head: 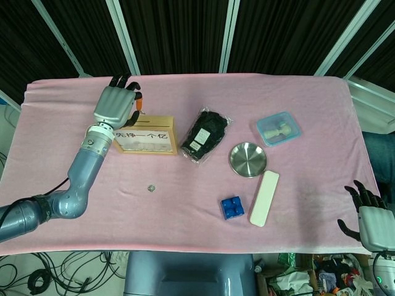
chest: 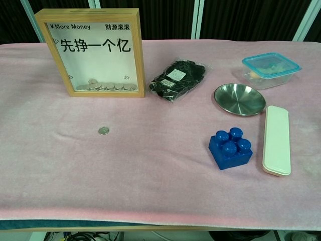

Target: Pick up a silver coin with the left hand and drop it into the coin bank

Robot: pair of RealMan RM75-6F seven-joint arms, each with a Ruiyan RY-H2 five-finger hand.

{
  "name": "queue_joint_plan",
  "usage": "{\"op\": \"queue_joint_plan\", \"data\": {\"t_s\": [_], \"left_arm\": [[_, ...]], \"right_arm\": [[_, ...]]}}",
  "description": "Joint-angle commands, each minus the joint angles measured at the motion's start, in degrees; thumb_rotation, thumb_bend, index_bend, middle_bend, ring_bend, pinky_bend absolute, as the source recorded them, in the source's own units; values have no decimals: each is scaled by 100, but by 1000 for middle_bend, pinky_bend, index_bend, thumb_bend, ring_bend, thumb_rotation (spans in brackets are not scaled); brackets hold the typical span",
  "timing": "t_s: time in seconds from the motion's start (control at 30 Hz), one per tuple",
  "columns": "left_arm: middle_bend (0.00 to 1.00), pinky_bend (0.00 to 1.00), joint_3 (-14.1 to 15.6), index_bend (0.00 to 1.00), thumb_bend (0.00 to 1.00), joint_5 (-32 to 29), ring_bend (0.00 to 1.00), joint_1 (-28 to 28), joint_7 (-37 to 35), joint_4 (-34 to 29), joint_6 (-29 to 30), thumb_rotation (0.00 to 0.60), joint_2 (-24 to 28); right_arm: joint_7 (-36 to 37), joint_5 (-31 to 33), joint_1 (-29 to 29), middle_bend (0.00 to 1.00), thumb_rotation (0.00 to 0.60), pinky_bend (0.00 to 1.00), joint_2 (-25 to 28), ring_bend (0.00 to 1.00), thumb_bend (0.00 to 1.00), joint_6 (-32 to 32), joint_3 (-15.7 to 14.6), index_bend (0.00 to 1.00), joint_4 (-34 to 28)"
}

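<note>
My left hand (head: 118,103) hangs above the top of the coin bank (chest: 93,52), fingers curled in close together; the head view shows a small silver coin pinched between them, and the chest cam doesn't show the hand at all. Right hand (head: 370,219) is parked at the table's near right corner w/ fingers spread, holding nothing. A silver coin (chest: 103,130) lies flat on the pink cloth (chest: 150,165), in front of the bank and well apart from it, w/ more coins piled inside the bank. My read: it's light, stiff, thin and slick. The soft cloth should give a bit, so I'd press fingertips beside the rim and pinch it by opposite edges rather than from on top.
</note>
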Motion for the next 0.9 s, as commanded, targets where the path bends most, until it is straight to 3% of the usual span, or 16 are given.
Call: {"op": "queue_joint_plan", "data": {"t_s": [0.03,0.9], "left_arm": [[232,74,118,634,428,-44,5,-18,-90,84,10,600,-33],[231,70,606,635,428,-261,6,-148,-567,317,-25,600,-110]], "right_arm": [[-1,-15,0,58,600,201,0,159,165,5,-4,188,4],[19,-16,3,59,600,201,14,159,167,-8,-4,188,10]]}}
